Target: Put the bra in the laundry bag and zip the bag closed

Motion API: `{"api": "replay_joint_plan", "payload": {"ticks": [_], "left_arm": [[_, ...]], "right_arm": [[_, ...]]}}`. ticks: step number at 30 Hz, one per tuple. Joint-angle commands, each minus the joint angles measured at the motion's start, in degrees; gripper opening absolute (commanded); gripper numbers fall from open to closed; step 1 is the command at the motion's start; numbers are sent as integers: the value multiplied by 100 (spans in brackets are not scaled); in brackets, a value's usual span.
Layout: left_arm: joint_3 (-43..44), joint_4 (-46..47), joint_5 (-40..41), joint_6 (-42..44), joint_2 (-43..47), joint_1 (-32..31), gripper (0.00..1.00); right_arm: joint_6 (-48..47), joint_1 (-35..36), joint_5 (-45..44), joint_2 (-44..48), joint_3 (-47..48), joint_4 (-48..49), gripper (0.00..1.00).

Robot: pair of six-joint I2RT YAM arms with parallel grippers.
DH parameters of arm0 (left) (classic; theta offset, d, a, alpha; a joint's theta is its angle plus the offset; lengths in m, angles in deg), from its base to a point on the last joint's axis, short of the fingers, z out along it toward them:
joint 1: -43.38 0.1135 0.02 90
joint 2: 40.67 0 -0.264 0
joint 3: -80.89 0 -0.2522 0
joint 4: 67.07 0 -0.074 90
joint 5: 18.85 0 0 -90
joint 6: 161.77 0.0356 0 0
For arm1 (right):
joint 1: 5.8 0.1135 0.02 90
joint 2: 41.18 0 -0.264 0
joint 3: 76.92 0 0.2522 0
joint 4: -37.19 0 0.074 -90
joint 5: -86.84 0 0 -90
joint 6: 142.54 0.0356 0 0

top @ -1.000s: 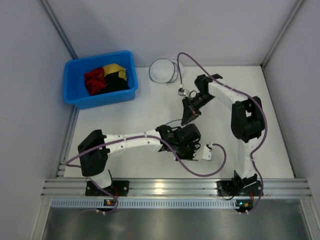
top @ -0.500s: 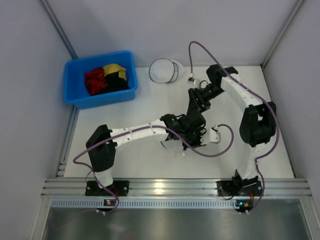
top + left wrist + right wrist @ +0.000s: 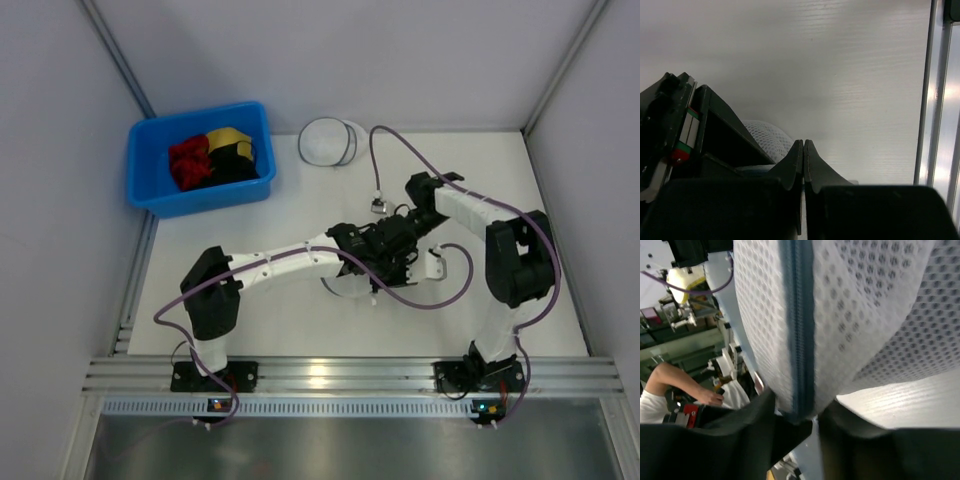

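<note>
laundry bag (image 3: 328,142): the white mesh case with the grey-blue zip, at the grippers mid-table. Both arms are at it.
heading: it is round, so it has no true long axis.
handling (judged): light, limp, see-through mesh held on thin springy rims. It would probably slide on the smooth surface and buckle if pinched mid-panel.
where to hold (judged): the edge beside its grey-blue zip seam. Its zip is too small to find from above.
bra: not picked out for certain. Some dark cloth (image 3: 237,168) lies in the bin among red and yellow garments.
left gripper (image 3: 803,145): fingers pressed together with nothing seen between them. It is well apart from the bin, nearer the arm bases and to the bin's right, over the white mesh case (image 3: 343,288).
right gripper (image 3: 807,417): jaws part-spread astride that case's grey-blue zip seam (image 3: 797,340). Whether they pinch it cannot be told.
</note>
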Motion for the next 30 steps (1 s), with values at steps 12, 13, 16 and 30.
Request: {"api": "replay_joint_plan", "payload": {"ticks": [12,13,16,30], "left_arm": [[-572,65,-503,91,599,-39,0],[-887,65,-521,283,800,-144,0],[-1537,65,-539,487,1187,-425,0],[-1524,-190,102,768,1171,-558,0]], "right_arm": [[165,-39,325,-243,603,419,0],[174,-74,334,-339,708,410,0],[139,-241,395,-497,971,331,0],[121,-373,158,-490,1456,93,0]]}}
